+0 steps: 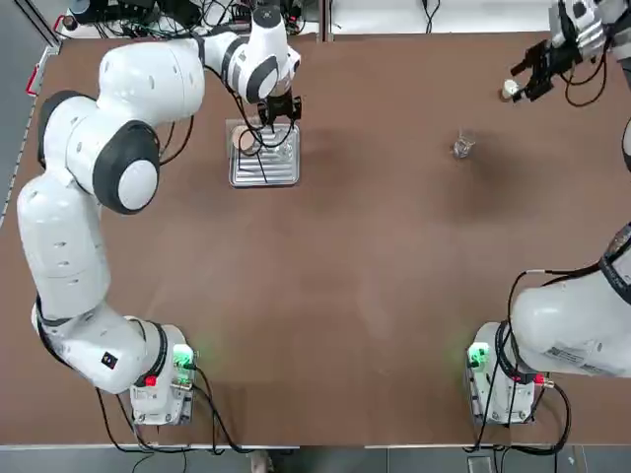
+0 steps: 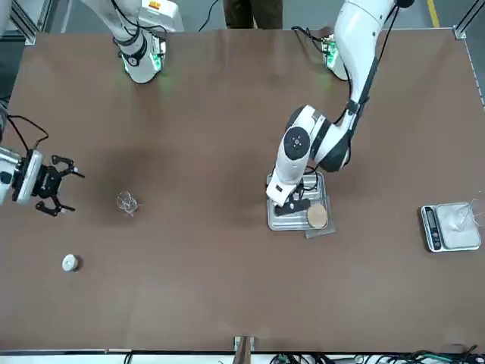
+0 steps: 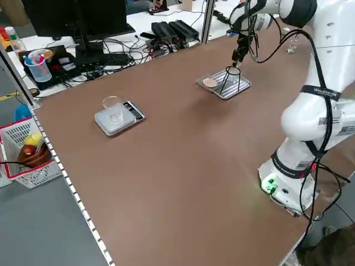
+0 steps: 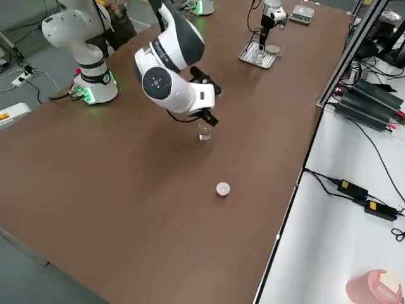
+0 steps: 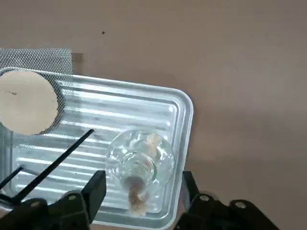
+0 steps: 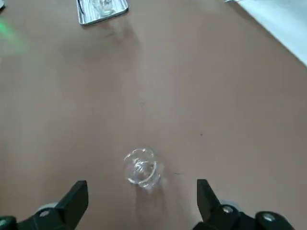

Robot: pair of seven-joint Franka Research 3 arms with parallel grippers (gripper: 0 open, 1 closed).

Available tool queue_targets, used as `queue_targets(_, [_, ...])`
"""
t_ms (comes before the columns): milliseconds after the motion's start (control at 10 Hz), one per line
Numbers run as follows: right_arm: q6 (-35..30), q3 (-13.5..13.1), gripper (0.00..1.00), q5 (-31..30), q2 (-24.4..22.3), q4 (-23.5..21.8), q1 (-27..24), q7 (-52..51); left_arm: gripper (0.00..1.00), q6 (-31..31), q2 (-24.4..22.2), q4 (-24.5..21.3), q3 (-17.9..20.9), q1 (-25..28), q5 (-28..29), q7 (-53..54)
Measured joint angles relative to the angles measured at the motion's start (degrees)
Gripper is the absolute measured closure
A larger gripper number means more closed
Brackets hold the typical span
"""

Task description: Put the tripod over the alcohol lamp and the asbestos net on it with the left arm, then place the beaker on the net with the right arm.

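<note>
A ribbed silver tray (image 5: 178, 111) at the far left of the table holds the clear glass alcohol lamp (image 5: 139, 163), the black wire tripod (image 3: 230, 80) and the asbestos net (image 5: 29, 100) with its tan disc. My left gripper (image 5: 141, 189) hangs open just above the tray. Its fingers (image 5: 93, 191) stand on either side of the lamp without touching it. The clear beaker (image 1: 462, 147) stands alone on the table at the far right. My right gripper (image 2: 70, 189) hovers open beyond it, holding nothing.
A small white capped bottle (image 2: 70, 262) stands near the far right table edge, close to the right gripper. A grey scale with a clear dish (image 2: 451, 227) sits at the table's left edge. Cables and boxes lie on the bench beyond the far edge.
</note>
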Motion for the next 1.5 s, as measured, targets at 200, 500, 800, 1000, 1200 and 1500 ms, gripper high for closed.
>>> queue_targets(200, [0.01, 0.01, 0.00, 0.10, 0.19, -3.50, -1.95, -3.92, 0.33, 0.88, 1.24, -0.02, -0.05, -0.20, 1.02, -0.54])
queue_targets(500, [0.02, 0.11, 0.00, 3.17, 3.06, -7.22, -5.22, -13.82, 0.35, 1.08, 2.15, -0.02, -0.08, -0.21, 2.30, -1.13])
queue_targets(800, [1.37, 6.76, 0.00, 7.04, 7.35, -7.46, -10.72, -19.95, 0.40, 1.14, 2.15, -0.02, -0.07, -0.17, 2.32, -1.25])
queue_targets(1000, [3.14, 12.11, 0.00, 9.97, 10.57, -7.42, -15.65, -24.15, 0.47, 1.26, 2.15, -0.01, -0.04, -0.11, 2.32, -1.32])
queue_targets(1200, [3.48, 13.16, 0.00, 11.94, 12.07, -7.09, -17.64, -26.20, 0.57, 1.42, 2.15, 0.00, 0.00, -0.05, 2.33, -1.38])
queue_targets(1500, [3.48, 14.14, 0.00, 13.32, 15.24, -4.54, -18.47, -29.00, 0.57, 1.44, 2.15, -0.02, -0.04, -0.09, 2.34, -1.39])
